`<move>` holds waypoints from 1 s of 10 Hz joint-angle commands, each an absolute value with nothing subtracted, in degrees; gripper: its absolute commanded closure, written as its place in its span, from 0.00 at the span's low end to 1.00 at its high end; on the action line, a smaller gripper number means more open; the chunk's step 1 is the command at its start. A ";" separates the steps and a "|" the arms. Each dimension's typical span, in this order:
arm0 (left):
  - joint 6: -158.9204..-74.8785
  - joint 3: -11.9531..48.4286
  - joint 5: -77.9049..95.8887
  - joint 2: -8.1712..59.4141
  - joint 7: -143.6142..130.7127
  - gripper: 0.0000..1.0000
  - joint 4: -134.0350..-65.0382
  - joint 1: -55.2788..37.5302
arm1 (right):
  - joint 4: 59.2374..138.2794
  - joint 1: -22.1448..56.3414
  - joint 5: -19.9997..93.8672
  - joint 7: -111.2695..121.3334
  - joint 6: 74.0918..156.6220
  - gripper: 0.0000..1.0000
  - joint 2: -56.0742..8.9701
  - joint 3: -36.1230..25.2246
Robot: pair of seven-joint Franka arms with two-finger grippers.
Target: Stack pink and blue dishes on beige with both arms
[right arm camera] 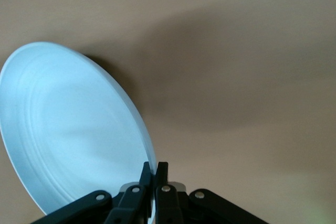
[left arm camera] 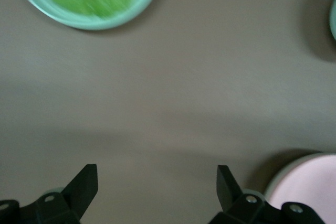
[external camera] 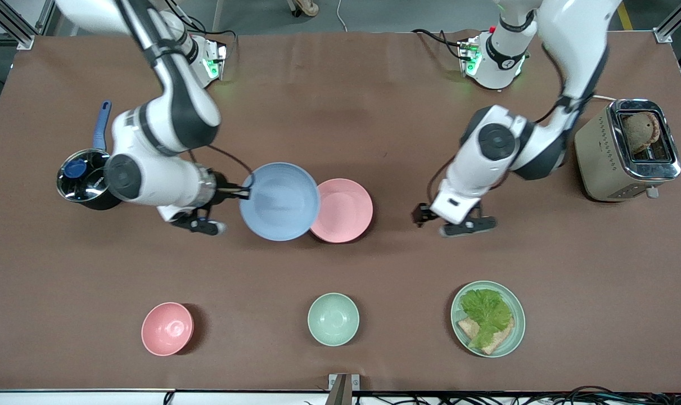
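The right gripper (external camera: 244, 193) is pinched shut on the rim of the blue plate (external camera: 279, 201), its fingers (right arm camera: 157, 182) closed on the edge nearest the right arm's end of the table; the plate appears to be lifted and tilted, and in the front view it covers part of the pink plate (external camera: 343, 210), which lies on the table (external camera: 340, 101) just beside it toward the left arm's end; so the carried plate needs only a short shift toward the left arm's end and a lowering to sit square on the pink one. No beige plate can be made out; it may lie under the pink plate, though the pictures do not settle that.

The left gripper (external camera: 455, 220) is moving well up over bare table, toward the left arm's end from the pink plate, its fingers (left arm camera: 84, 184) spread wide and holding nothing; the pink plate's edge shows at the corner of its wrist view.

Nearer the front camera stand a pink bowl (external camera: 167, 328) and a mint-green bowl (external camera: 333, 319), both empty, and a mint-green plate (external camera: 509, 332) bearing lettuce (external camera: 486, 312) on toast; a toaster (external camera: 627, 152) at the left arm's end holds a slice of bread; a steel saucepan (external camera: 84, 180) with a blue handle sits at the right arm's end.
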State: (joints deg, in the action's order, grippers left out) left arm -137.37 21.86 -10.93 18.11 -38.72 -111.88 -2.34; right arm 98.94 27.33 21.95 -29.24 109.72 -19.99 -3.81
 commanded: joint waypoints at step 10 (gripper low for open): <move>-89.68 5.21 1.46 -6.50 -9.25 0.00 -91.16 -1.67 | 109.15 40.69 22.68 -37.62 136.22 0.90 -25.84 -4.31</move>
State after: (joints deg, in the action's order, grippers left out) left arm -93.79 7.91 -1.89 -8.49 -12.11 -93.57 -0.74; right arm 107.54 39.73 22.13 -36.88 134.54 -26.25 -3.76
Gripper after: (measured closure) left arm 0.000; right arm 0.943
